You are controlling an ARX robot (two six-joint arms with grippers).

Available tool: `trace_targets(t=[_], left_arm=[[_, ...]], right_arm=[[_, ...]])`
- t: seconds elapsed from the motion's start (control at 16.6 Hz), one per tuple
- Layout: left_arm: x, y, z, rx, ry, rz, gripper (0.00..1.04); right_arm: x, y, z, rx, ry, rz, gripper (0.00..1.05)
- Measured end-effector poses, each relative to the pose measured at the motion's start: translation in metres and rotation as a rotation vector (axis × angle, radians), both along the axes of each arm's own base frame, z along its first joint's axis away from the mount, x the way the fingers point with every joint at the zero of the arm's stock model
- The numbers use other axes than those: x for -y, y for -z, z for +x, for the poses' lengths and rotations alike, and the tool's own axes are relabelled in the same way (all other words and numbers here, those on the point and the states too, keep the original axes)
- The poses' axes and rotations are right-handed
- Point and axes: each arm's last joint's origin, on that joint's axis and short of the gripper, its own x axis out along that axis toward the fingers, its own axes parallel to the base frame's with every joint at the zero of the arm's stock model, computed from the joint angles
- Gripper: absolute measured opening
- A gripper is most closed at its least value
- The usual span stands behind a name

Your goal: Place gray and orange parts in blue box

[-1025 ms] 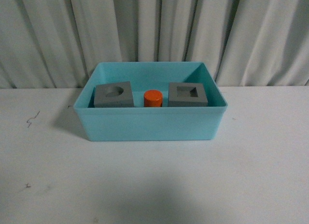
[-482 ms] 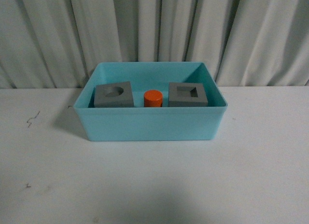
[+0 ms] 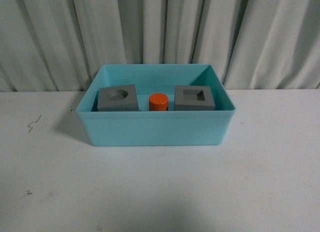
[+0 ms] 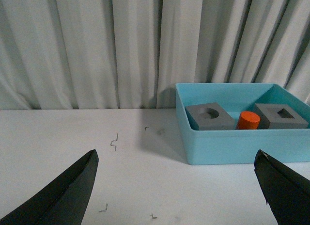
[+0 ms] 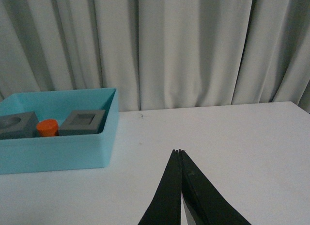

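All three parts are found inside the blue box [image 3: 155, 129]: the gray cube with round recess [image 3: 117, 98], the orange cylinder [image 3: 158, 102] and the gray cube with square recess [image 3: 194, 98], set in a row, apart. The task is judged complete. The left gripper [image 4: 177, 186] is spread wide and empty; the right gripper [image 5: 179, 151] is closed on nothing, both held clear of the box, presumably parked.

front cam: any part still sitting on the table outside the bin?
No: both gray cubes and the orange cylinder sit inside the blue box; the white table around it shows no parts.
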Motion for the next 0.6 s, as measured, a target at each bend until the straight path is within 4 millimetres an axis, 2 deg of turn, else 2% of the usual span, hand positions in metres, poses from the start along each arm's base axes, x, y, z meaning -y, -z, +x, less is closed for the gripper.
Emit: trace_targets(t=[0.06,0.12,0.6], left_arm=[[0.0,0.0,0.0,0.0,0.0,0.0,0.98],[0.0,0.0,0.0,0.0,-0.001,0.0,0.98],[0.0,0.0,0.0,0.0,0.0,0.0,0.98]], right_arm=[[0.0,0.0044,-0.0043,-0.039,0.0,0.0,0.02],[-0.0001,0.0023,-0.0103,-0.002,-0.002,0.0,0.02],[0.0,0.0027,-0.0105,-0.005,-0.002,0.0,0.02]])
